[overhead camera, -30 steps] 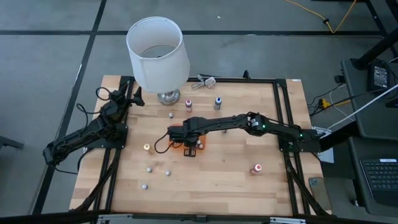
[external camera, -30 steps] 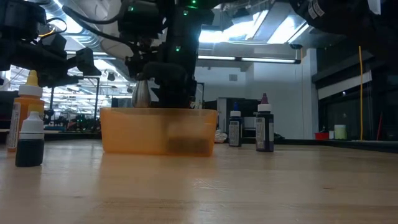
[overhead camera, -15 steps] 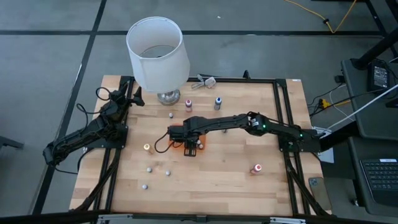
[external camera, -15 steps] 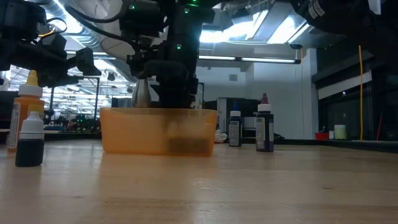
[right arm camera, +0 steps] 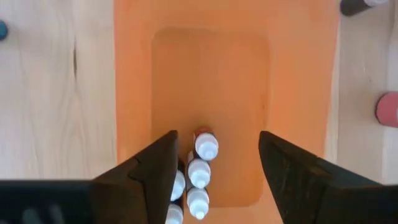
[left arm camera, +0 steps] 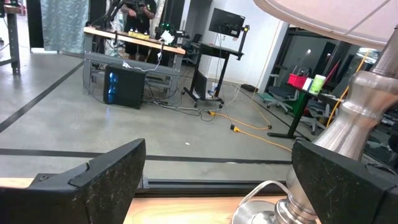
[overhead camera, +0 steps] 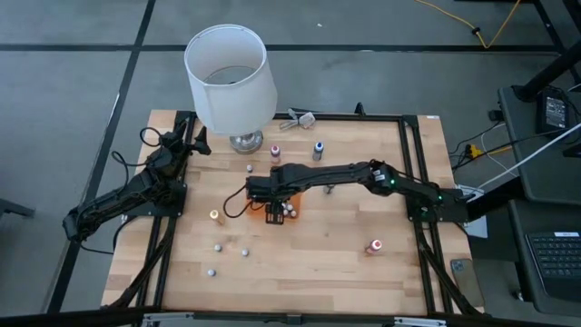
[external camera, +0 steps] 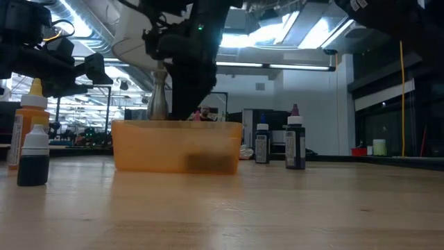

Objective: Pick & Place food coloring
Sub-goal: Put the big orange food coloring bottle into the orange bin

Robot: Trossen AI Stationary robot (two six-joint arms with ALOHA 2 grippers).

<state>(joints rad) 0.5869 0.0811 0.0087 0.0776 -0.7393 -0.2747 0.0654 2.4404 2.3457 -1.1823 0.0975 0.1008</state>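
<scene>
An orange tray (right arm camera: 211, 74) lies mid-table, with a row of small white-capped food coloring bottles (right arm camera: 200, 171) standing inside it near one end. My right gripper (right arm camera: 217, 135) hangs open above those bottles, pointing steeply down, its fingers on either side of the row and touching nothing. In the high view it is over the tray (overhead camera: 272, 216); in the low view it shows dark above the tray (external camera: 177, 146). Loose bottles stand around on the table: red (overhead camera: 373, 246), orange (overhead camera: 214, 215), two dark ones (overhead camera: 318, 148). My left gripper (left arm camera: 217, 180) waits open by the lamp.
A big white-shaded lamp (overhead camera: 230, 77) stands at the far left, its metal base (left arm camera: 348, 137) right before the left gripper. Small bottles dot the near left (overhead camera: 218, 246). In the low view, bottles stand on either side of the tray (external camera: 32, 156) (external camera: 295, 139).
My right gripper has risen out of the tray and now hangs above its rim. The tray and the bottles around it have stayed where they were.
</scene>
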